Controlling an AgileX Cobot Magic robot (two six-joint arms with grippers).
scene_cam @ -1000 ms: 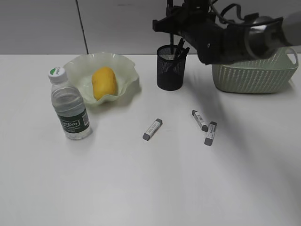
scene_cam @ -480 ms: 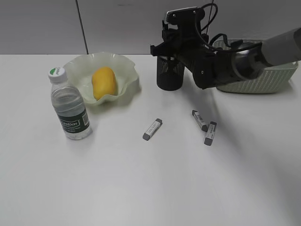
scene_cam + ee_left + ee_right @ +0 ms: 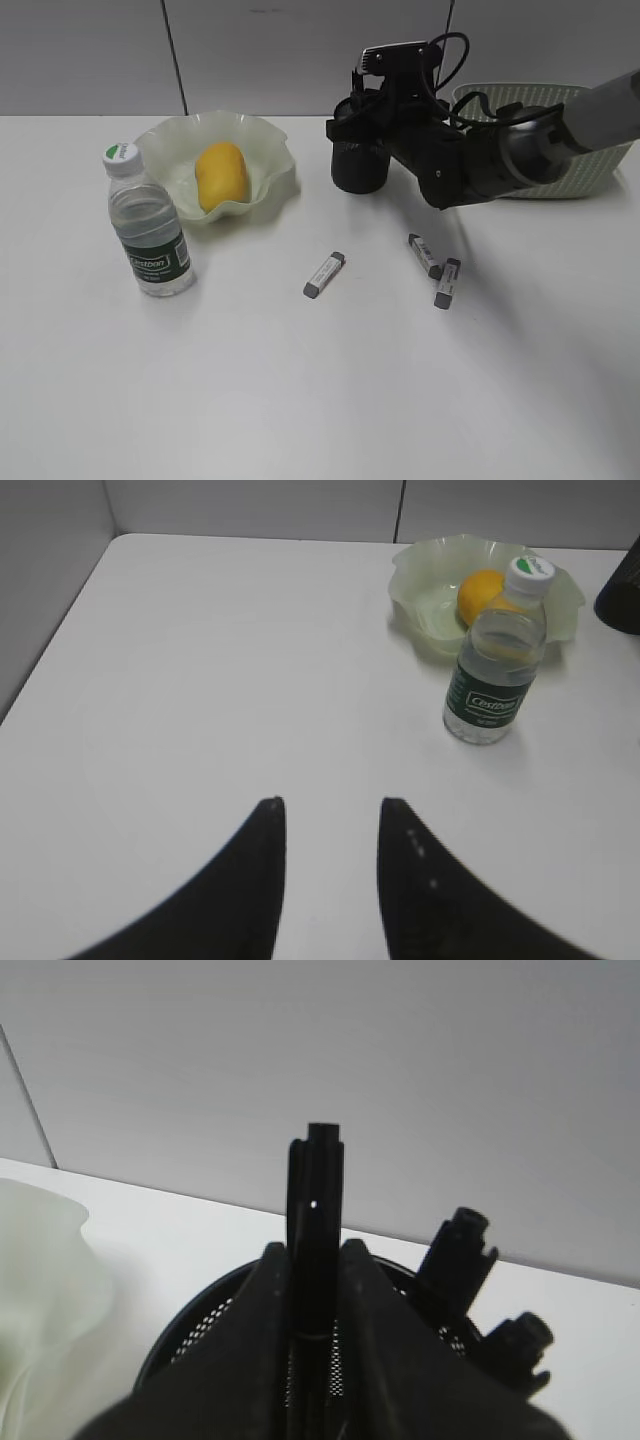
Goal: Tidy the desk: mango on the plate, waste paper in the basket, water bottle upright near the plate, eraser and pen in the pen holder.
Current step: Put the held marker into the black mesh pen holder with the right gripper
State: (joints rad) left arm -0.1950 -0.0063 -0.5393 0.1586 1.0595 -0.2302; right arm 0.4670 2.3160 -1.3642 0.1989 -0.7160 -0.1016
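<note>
My right gripper (image 3: 315,1255) is shut on a black pen (image 3: 316,1190) held upright, its lower end inside the black mesh pen holder (image 3: 205,1325). In the exterior view the right arm (image 3: 450,150) covers most of the pen holder (image 3: 358,168). Two more pens (image 3: 455,1250) stand in the holder. Three grey erasers lie on the desk: one (image 3: 324,274) in the middle, two (image 3: 424,256) (image 3: 447,282) to its right. The mango (image 3: 221,175) lies in the ruffled plate (image 3: 275,150). The water bottle (image 3: 146,225) stands upright beside the plate. My left gripper (image 3: 328,815) is open and empty above the desk.
The sage-green basket (image 3: 590,165) stands at the back right, partly behind the right arm. No waste paper shows. A wall panel runs along the desk's far edge. In the left wrist view the bottle (image 3: 498,660) and plate (image 3: 420,580) sit far right.
My right gripper has come down and slightly left with the pen, lowering it into the pen holder. The left gripper and the desk objects have not moved.
</note>
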